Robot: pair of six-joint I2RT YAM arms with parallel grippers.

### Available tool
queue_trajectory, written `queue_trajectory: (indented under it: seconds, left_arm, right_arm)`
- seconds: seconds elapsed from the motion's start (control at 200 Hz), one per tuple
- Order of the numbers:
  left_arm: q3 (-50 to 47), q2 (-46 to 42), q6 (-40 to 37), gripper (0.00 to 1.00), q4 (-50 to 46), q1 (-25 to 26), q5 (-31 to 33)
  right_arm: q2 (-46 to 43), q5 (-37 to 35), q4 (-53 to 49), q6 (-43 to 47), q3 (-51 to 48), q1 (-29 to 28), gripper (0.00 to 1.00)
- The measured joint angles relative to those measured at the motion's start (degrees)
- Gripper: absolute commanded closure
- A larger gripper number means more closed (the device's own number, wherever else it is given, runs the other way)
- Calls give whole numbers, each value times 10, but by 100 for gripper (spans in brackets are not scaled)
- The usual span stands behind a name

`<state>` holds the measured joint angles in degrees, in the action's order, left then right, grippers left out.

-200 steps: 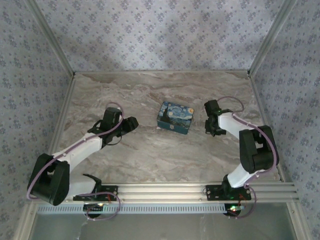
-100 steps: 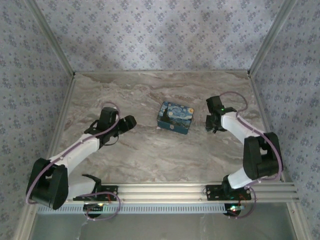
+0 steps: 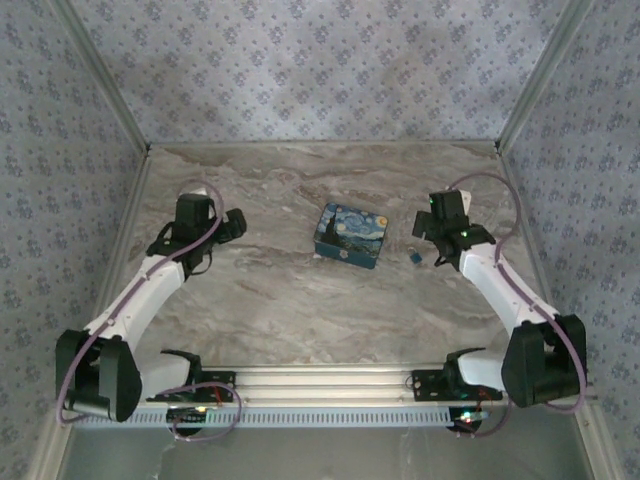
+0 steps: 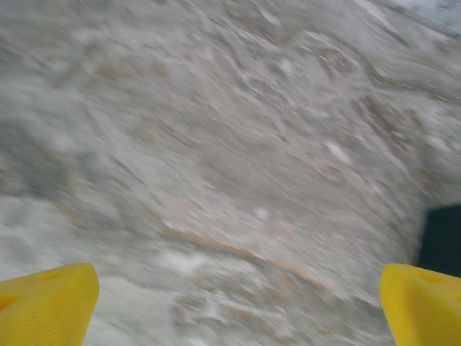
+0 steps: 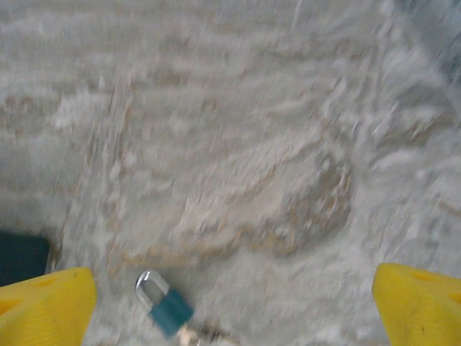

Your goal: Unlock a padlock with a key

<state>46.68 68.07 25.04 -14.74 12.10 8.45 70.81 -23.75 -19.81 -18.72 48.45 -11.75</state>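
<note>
1. Both pincers stand wide apart and hold nothing. The right pincer (image 5: pixel 230 306) shows the padlock on the marble between its yellow fingertips, and the left pincer (image 4: pixel 230 310) shows bare marble.
2. Just below the right pincer, and off-centre between its fingertips, the padlock (image 5: pixel 167 308) lies flat on the surface (image 3: pixel 300 300). It sits toward the right edge, near the painted box (image 3: pixel 350 235) but apart from it.
3. You are looking at a tiny blue body with a thin silvery shackle looped at one end. The blur hides whether the shackle is seated or sprung.
4. A pale metallic bit (image 5: pixel 205 334) touches the padlock's other end. It is probably the key, but you cannot tell whether it is in the keyhole or lying beside it.
5. Expect trouble from size. The padlock looks light, so an off-centre close would likely skid it across the marble.
6. Expect the key to resist lifting, since it is thin and lies flat on hard stone. Knocking the padlock could also move it.
7. Your left pincer hangs near the far-left corner, well apart from the padlock and the key.
</note>
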Motion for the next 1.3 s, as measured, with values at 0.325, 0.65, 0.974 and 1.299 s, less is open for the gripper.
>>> queue_trajectory:
  seconds: [0.325, 0.65, 0.974, 1.299]
  left_arm:
    - [-134, 93, -130, 0, 224, -91, 79]
    - [-201, 166, -197, 0, 487, -106, 56]
    - [-240, 204, -216, 0, 595, -121, 9]
    - [-240, 204, -222, 0, 611, -121, 0]
  right_arm:
    - [3, -77, 327, 116, -216, 35, 0]
    - [94, -8, 609, 152, -299, 93, 0]
    - [167, 105, 678, 180, -286, 111, 0]
    - [167, 140, 680, 182, -282, 118, 0]
